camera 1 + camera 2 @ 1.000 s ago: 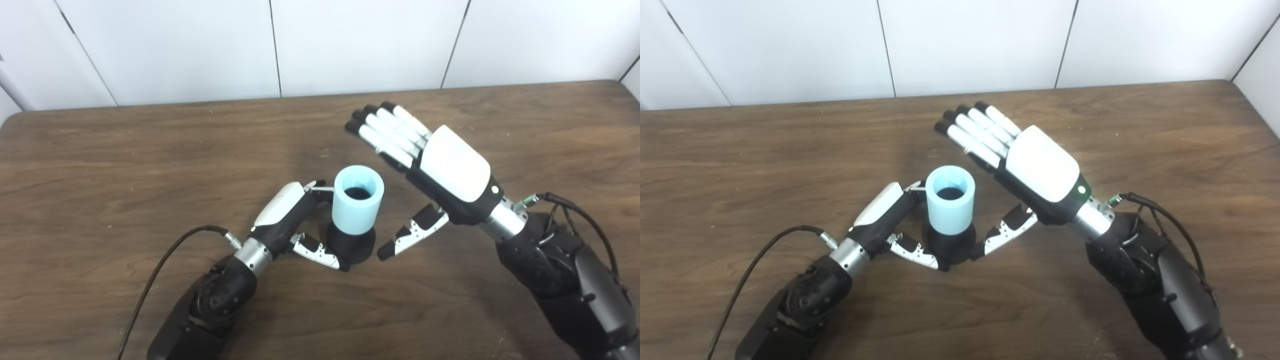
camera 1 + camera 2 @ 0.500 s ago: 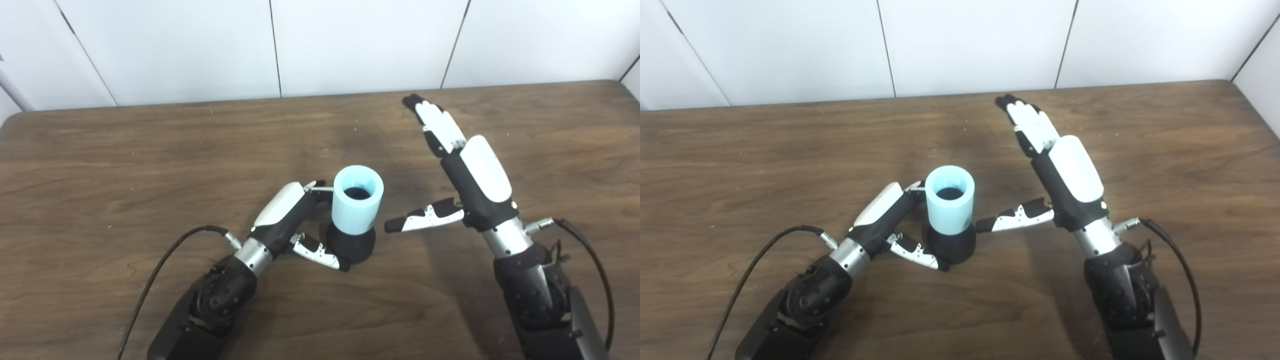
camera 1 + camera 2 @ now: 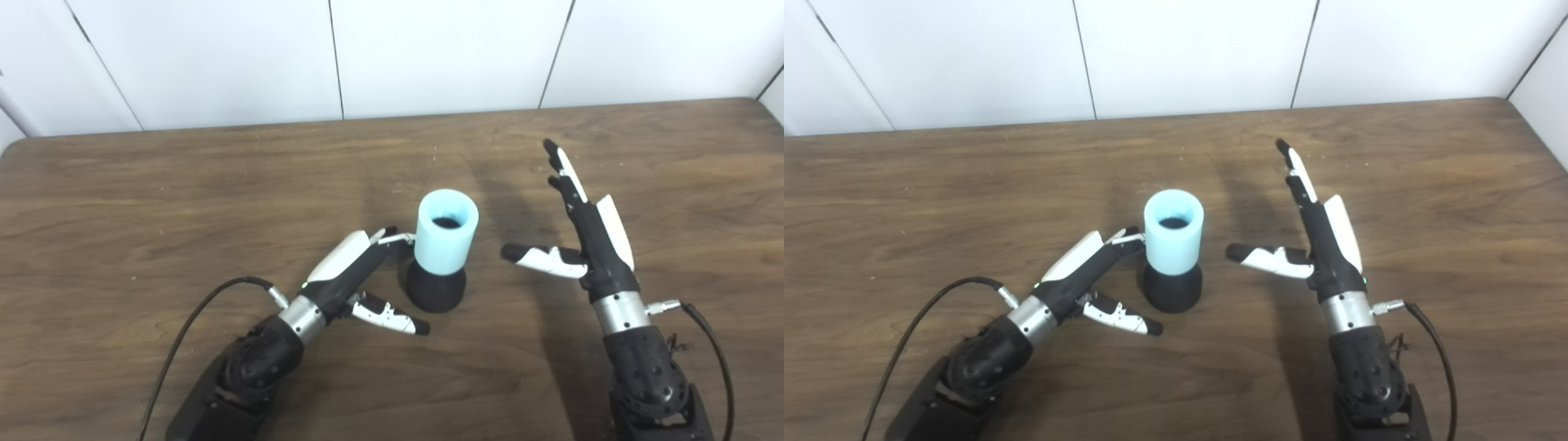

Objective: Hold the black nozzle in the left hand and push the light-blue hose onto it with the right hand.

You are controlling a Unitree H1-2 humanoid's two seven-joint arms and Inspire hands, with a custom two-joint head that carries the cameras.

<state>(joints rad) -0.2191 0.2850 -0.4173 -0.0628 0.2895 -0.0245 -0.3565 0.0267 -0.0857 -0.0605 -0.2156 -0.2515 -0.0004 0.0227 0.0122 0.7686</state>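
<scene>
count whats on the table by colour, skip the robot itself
light-blue: 1, the hose, standing upright on top of the nozzle
black: 1, the nozzle, standing on the table under the hose
total: 2

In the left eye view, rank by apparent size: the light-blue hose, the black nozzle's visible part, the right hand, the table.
1. Table, by far the largest.
2. Right hand, open with fingers extended.
3. Light-blue hose.
4. Black nozzle, only its flared base showing below the hose.
</scene>
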